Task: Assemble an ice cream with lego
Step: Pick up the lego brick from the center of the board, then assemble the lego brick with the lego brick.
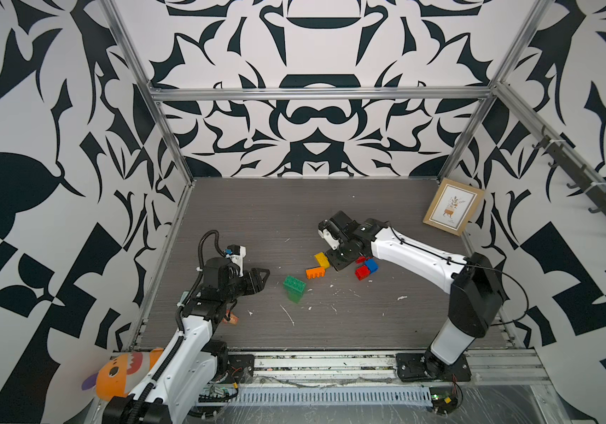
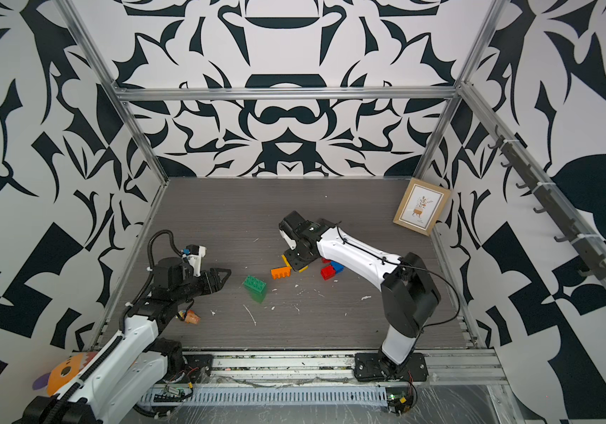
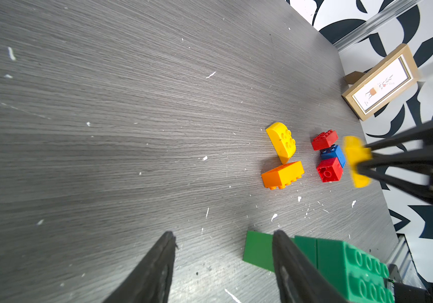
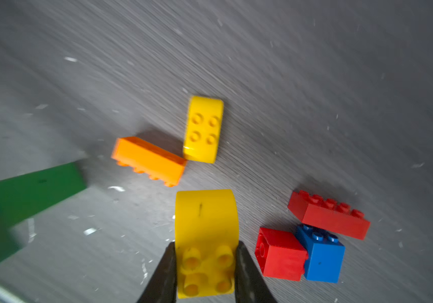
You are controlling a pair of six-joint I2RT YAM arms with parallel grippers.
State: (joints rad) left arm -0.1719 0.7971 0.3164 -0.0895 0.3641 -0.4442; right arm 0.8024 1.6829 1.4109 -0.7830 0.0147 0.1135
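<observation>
only a green stack (image 1: 294, 288) is built; a yellow brick (image 4: 205, 215) is gripped by the right end effector (image 4: 205, 245), the left end effector (image 3: 223, 233) held open.

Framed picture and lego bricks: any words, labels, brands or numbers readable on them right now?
Nothing legible anywhere.
Framed picture: tiny caption under the plant drawing, too small and blurred to read.
Held yellow brick: one dark mark, not a letter.
Orange brick, long red brick: studs show no readable brand.
</observation>
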